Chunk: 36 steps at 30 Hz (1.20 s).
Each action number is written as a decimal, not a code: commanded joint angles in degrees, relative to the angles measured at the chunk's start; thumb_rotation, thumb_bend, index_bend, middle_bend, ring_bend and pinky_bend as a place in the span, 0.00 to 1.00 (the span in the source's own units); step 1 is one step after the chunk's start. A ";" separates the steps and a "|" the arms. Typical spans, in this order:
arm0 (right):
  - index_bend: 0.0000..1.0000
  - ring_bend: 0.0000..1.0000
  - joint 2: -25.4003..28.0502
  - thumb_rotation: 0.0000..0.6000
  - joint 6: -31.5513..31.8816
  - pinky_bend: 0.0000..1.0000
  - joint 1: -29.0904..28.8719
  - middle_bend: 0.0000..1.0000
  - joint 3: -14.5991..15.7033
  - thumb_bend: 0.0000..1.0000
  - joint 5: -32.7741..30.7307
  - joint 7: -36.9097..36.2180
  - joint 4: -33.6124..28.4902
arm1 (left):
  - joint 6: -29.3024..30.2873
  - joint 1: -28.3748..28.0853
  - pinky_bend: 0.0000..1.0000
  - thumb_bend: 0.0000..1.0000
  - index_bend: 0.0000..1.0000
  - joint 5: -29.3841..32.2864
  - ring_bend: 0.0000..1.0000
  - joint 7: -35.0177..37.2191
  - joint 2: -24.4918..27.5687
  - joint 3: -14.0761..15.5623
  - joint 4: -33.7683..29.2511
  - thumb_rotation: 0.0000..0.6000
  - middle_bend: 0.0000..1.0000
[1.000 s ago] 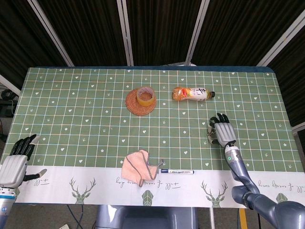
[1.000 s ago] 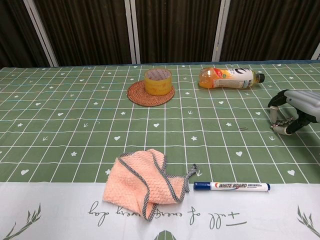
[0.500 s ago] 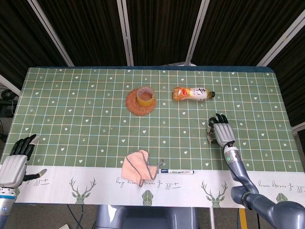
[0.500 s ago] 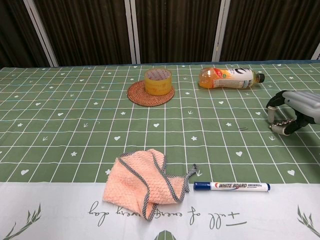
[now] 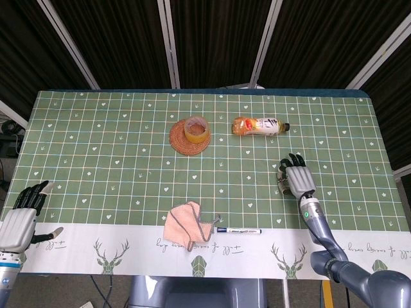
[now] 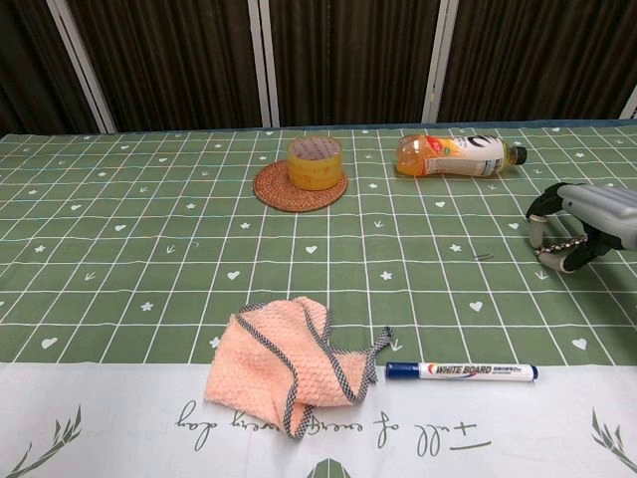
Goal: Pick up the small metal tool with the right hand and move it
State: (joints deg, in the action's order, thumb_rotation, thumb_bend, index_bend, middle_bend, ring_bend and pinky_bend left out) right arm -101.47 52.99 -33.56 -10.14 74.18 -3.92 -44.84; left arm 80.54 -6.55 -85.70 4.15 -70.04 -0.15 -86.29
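Observation:
The small metal tool [image 6: 558,245] is a short silvery piece. My right hand [image 6: 587,219] pinches it between thumb and fingers, just above the green cloth at the table's right side. The head view shows the same right hand [image 5: 298,180] from behind, with the tool [image 5: 282,185] peeking out at its left edge. My left hand [image 5: 20,220] hangs off the table's near left corner, fingers straight and apart, holding nothing.
An orange drink bottle [image 6: 453,155] lies on its side at the back right. A yellow tape roll [image 6: 315,162] stands on a wicker coaster [image 6: 282,191]. Near the front edge lie a pink cloth [image 6: 282,363] and a whiteboard marker [image 6: 463,371].
My right hand has shifted slightly left and toward the front edge with the tool in its fingers. The left hand has barely moved.

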 commanded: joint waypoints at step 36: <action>0.58 0.00 7.90 1.00 1.88 0.00 0.19 0.20 -14.95 0.30 -23.33 5.69 -28.37 | 0.44 0.04 0.00 0.09 0.00 -0.24 0.00 0.21 -0.32 -0.12 0.30 1.00 0.00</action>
State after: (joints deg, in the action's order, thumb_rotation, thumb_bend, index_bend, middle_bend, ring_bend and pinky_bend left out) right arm -93.90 54.22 -33.48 -23.91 52.66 1.73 -71.34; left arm 80.98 -6.51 -85.94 4.36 -70.36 -0.27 -85.99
